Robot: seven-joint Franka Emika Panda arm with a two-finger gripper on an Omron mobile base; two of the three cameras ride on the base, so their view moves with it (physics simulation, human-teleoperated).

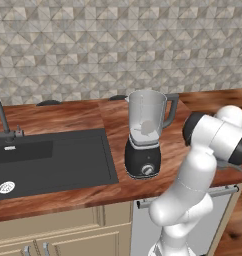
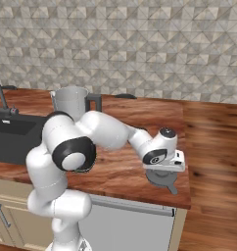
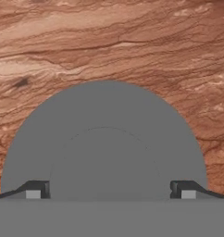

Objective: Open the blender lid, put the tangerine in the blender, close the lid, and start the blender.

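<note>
**Lid off the jar, at the gripper over the right end of the counter**

Hand view: the blender lid sits directly under the camera, a round dark grey disc with a fainter inner circle, against the wood-grain counter. The two finger tips stand well apart, one at each side of the lid's raised centre. Whether they press on it cannot be told from here.

Right base view: the gripper points down at the front right part of the counter, close to its front edge. The lid is right under the hand, at or just above the wood; actual contact with the surface is unclear.

Further back, left base view: the blender stands upright on the counter just right of the black sink, jar rim uncovered, silver knob facing front, handle on its right. The jar holds the tangerine, a pale round shape at the bottom. Faucet at the sink's far left. Patterned tile wall behind.
</note>
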